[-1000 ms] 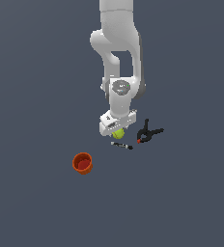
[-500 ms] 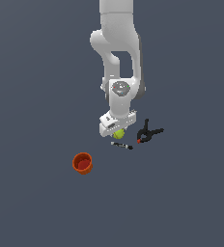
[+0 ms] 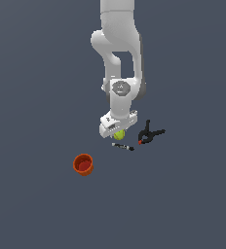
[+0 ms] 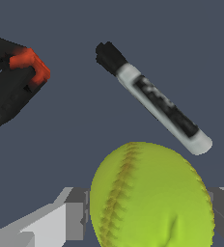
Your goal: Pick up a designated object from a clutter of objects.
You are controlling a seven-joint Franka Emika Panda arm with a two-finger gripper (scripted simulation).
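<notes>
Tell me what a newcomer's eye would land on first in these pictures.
The yellow-green ball with its red stitched seam fills the wrist view, sitting between the two jaws of the gripper, one on each side. Just beyond it lie the black-and-white marker and the black clamp with a red tip. In the exterior view, the red-orange cup stands alone, toward the exterior view's left.

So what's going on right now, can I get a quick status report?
Gripper straddling the yellow-green ball, fingers either side; grip unconfirmed. Marker and black spring clamp lie close by, clear of the ball. Red-orange cup well off.
</notes>
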